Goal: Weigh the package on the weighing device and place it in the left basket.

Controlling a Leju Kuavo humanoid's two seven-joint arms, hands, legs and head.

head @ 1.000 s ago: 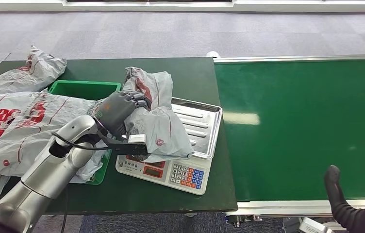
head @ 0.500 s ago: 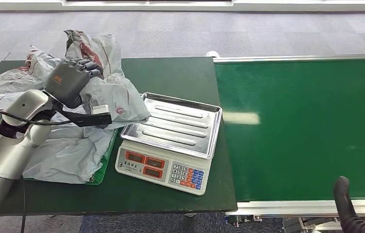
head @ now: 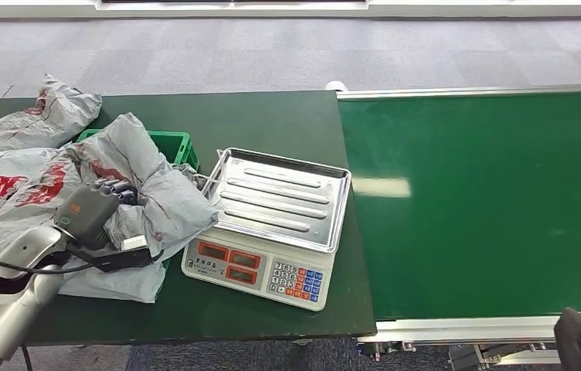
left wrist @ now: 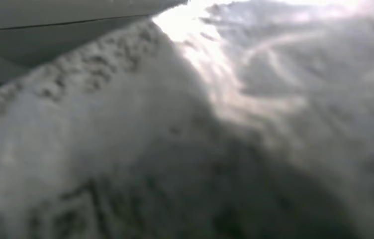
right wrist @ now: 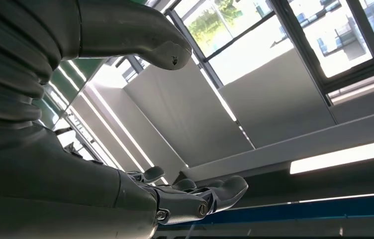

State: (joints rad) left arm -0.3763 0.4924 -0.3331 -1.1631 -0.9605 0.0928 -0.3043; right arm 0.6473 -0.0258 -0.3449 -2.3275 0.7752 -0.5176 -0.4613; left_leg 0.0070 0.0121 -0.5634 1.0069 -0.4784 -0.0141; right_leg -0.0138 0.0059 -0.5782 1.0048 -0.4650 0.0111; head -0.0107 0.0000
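At left of the frame, left hand (head: 90, 215) grasps the grey package (head: 148, 193) over the green basket (head: 173, 144), beside the scale (head: 272, 224). Right hand (right wrist: 195, 196) hangs released, fingers apart.

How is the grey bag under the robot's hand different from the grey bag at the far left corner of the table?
The near bag lies over the green basket with the left hand on it; the far bag lies on the table, untouched. The near bag reaches the scale; the far bag lies apart from it. Both are crumpled grey with red print.

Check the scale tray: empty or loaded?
Empty. The scale tray shows bare ribbed metal; the package sits left of it over the basket, under the left hand.
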